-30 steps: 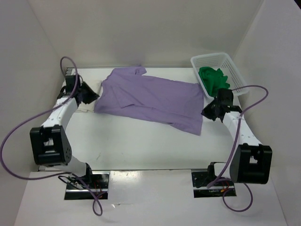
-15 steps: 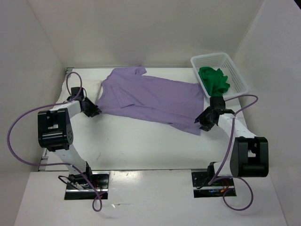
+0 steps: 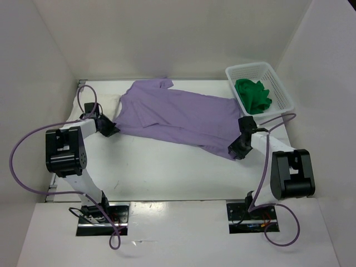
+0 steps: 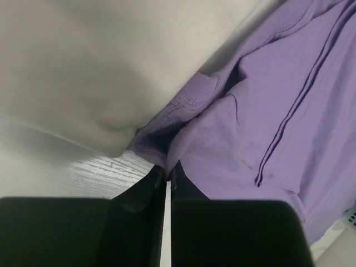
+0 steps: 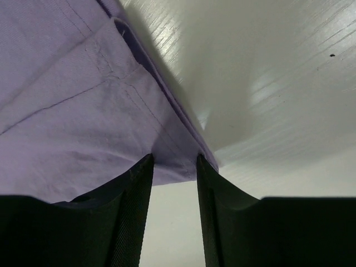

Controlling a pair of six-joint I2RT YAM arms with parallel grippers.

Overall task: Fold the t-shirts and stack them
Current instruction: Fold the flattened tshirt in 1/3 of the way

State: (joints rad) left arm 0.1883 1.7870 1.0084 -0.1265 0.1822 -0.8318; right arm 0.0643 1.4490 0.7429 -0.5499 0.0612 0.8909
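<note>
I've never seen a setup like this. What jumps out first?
A lavender t-shirt lies spread across the middle of the white table. The left arm has its jaws pinched shut on its left edge; the right arm holds its jaws open around its near right corner. At the far right corner, a white basket holds a crumpled green t-shirt.

purple shirt (image 3: 183,114): matt cloth | basket (image 3: 281,88): wht plastic lattice | table (image 3: 167,169): glossy grained

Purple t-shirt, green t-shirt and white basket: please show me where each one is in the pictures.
purple t-shirt (image 3: 178,117), top view, middle of its body.
green t-shirt (image 3: 253,95), top view, middle of the bunched cloth.
white basket (image 3: 282,89), top view, right wall.
</note>
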